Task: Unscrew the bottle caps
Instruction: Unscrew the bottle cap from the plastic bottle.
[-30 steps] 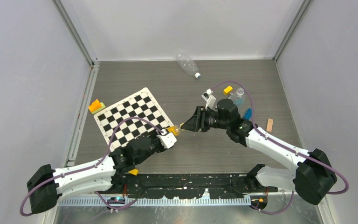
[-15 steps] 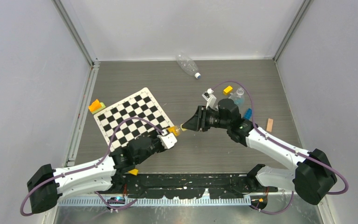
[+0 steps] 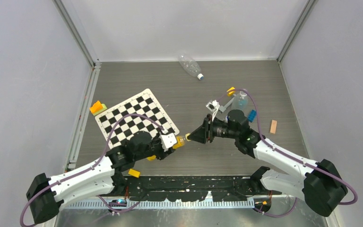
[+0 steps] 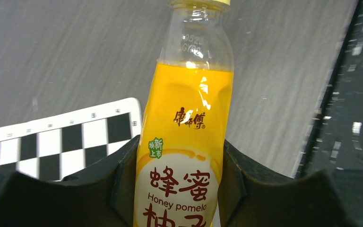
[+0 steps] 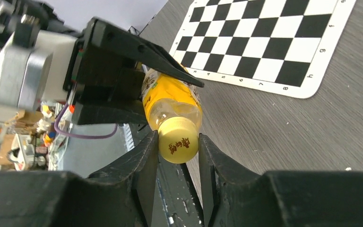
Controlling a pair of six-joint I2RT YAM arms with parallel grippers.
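Note:
A yellow-orange bottle (image 4: 189, 118) is held level above the table, with my left gripper (image 4: 179, 179) shut on its labelled body. In the top view this bottle (image 3: 179, 141) lies between the two arms, just off the mat's near corner. Its yellow cap (image 5: 178, 145) points at my right gripper (image 5: 178, 151), whose two fingers press on the cap's sides. A clear crinkled bottle (image 3: 189, 65) with a pale cap (image 3: 200, 76) lies at the back. Another clear bottle (image 3: 240, 100) stands behind the right arm.
A checkerboard mat (image 3: 137, 118) covers the left middle of the table. Yellow blocks lie at the mat's left (image 3: 96, 107) and by the left arm (image 3: 134, 173). A blue block (image 3: 251, 115), a yellow block (image 3: 230, 90) and a wooden stick (image 3: 273, 126) lie at the right.
My right gripper has closed onto the yellow cap and its wrist has turned. Both arms and the bottle have shifted slightly toward the near edge.

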